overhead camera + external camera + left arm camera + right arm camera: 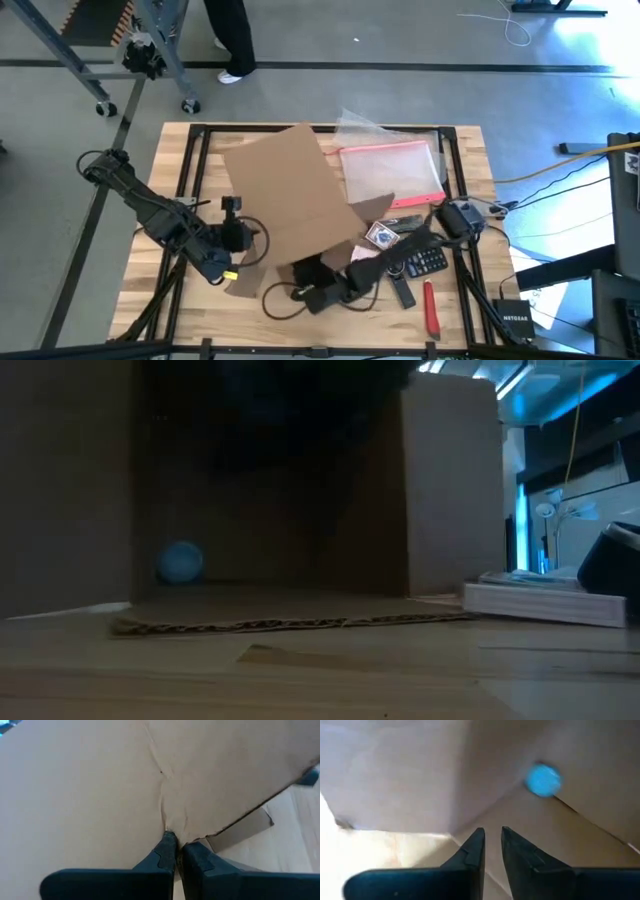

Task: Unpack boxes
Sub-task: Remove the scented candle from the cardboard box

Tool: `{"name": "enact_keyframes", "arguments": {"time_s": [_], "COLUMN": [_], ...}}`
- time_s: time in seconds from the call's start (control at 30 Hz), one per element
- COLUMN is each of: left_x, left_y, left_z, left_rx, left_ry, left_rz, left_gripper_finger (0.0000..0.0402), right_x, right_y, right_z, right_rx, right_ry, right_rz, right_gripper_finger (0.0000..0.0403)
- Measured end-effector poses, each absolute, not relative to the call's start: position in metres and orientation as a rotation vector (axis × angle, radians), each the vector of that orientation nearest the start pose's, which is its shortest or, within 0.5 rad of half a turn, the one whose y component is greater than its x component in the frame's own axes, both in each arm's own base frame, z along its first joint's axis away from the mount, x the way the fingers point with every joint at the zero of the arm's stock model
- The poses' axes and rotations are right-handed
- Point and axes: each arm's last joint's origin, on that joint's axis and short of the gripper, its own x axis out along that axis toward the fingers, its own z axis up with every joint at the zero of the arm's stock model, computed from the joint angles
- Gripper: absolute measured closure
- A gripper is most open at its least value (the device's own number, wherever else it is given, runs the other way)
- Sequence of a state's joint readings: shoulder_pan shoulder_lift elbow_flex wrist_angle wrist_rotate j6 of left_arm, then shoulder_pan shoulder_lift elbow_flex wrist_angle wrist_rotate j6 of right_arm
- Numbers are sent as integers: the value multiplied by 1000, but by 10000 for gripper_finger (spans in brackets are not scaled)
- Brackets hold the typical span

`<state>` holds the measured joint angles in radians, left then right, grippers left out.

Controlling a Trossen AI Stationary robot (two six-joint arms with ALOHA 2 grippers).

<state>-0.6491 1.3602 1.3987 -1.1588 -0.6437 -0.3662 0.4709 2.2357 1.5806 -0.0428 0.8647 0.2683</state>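
Wooden table [190, 300], pale planks with a dark frame across it. Lying on it: brown cardboard box [290, 200] tipped on its side, clear pouch [390, 170] (pink-red edge), calculator [428, 262], red-handled tool [431, 308], small patterned card pack [381, 236].
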Motion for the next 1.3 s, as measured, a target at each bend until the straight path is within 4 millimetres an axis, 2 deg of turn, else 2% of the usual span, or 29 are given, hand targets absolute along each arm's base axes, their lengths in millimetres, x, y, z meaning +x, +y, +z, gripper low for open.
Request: {"name": "enact_keyframes", "arguments": {"time_s": [0.1,0.23,0.53,0.7,0.83,1.1,1.3], "left_x": [208,209,211,211,213,214,214], "left_y": [-136,-137,-138,-138,-137,-138,-139], "left_z": [349,350,351,351,351,351,352], "left_rx": [326,326,298,285,274,278,280], "left_ry": [861,851,833,823,815,818,811], "left_rz": [154,142,141,160,156,139,132], "left_gripper_finger": [398,398,398,398,398,398,398], "right_x": [454,468,492,497,499,509,515], "right_y": [183,152,87,61,50,45,44], "right_z": [143,139,143,145,145,122,110], "right_rx": [-222,-240,-22,8,15,-54,-166], "right_ry": [487,488,450,424,417,361,275], "right_rz": [-391,-427,-371,-410,-430,-389,-394], "right_gripper_finger": [347,347,347,345,314,218,201]}}
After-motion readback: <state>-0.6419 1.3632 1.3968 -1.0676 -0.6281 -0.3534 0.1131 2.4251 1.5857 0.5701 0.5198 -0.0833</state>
